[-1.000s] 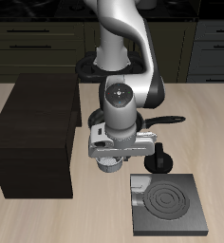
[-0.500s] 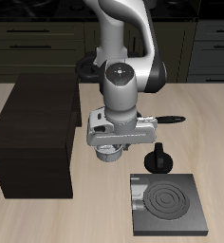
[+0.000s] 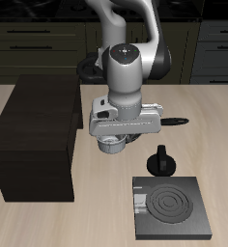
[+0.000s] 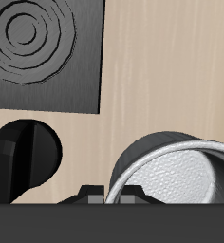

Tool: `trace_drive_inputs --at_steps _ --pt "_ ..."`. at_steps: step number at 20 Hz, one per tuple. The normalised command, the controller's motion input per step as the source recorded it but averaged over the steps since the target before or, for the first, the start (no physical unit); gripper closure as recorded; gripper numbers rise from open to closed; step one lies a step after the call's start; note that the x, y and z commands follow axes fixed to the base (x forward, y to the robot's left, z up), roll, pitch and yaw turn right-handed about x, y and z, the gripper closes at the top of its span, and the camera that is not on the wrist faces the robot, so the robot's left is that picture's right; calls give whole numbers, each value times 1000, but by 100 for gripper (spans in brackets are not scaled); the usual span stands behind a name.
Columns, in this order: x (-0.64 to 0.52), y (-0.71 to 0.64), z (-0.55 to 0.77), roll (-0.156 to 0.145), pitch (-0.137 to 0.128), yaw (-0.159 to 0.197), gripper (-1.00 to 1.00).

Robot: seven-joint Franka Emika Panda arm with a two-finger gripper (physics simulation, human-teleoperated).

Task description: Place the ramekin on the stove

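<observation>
- Claw (image 3: 112, 147) hangs above the table beside the box (image 3: 34, 135), with the ramekin (image 4: 176, 169) right under it; in the wrist view the grey rim and pale inside sit just ahead of the finger bases (image 4: 112, 196).
- The fingers are already pinching the rim.
- Stove (image 3: 172, 205) lies nearer the table's front edge than the claw and well apart from it; its black knob (image 3: 161, 160) stands between, just beside the stove's back edge.
- Pan (image 3: 162, 121) handle pokes out behind the wrist, farther back than the claw.
- Step in hand, as I judge it: ramekin gripped and lifted, now carrying it to the stove.
- To do it well: keep one wall of the cup between the fingers, low enough that the rim does not slip out, and hold firmly through any sideways travel.
- Lift clear first, high enough to pass over the stove's knob, or route round it.
- Lower over the ring marks (image 4: 33, 36), keep the cup upright, let go only once it rests flat.
</observation>
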Motion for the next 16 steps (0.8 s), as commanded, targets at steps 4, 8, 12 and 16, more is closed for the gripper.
trace_drive_inputs --at_steps 4,8,12,16 --pt "126 27 107 -8 14 -21 100" --pt "193 184 314 0 -35 17 100" --pt "161 146 252 7 -14 -7 100" --pt "412 167 231 -18 24 -31 100"
